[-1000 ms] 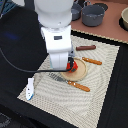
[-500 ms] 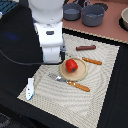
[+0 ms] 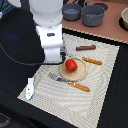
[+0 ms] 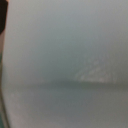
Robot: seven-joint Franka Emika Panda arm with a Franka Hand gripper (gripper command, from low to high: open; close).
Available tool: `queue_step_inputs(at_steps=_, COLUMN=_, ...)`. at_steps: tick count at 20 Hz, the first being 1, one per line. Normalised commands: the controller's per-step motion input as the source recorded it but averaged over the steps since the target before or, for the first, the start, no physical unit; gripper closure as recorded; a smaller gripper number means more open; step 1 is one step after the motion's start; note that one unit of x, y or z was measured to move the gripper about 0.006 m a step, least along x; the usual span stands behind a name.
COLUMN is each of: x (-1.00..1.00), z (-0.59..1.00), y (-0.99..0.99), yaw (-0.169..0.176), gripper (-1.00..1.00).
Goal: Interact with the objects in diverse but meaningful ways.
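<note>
Exterior view evenly lit, soft, low-res; faint shadow beside the wooden plate (image 3: 73, 70), tiny glare spot on the tomato (image 3: 71, 65) sitting on it. Wrist view fully blurred, grey haze, nothing resolvable.

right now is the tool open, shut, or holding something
Tool: cannot be told. The arm hides it in the exterior view, and the wrist view is only blur. The tomato sits free on the plate.

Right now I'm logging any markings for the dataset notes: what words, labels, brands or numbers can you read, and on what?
None: no readable text anywhere.
The arm's white housing, the red tomato and the placemat show no lettering.
The wrist view is too blurred to read.
</note>
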Motion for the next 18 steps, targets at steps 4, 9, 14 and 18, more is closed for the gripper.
queue_step_inputs(at_steps=4, x=-0.31, z=-0.22, y=0.28, yaw=0.055, gripper=1.0)
queue_step_inputs(at_steps=9, x=-0.29, z=-0.21, y=0.26, yaw=0.058, gripper=1.0)
queue_step_inputs(at_steps=14, x=-0.28, z=-0.31, y=0.26, yaw=0.058, gripper=1.0)
queue_step_inputs(at_steps=18, x=-0.33, z=-0.32, y=0.22, yaw=0.05, gripper=1.0)
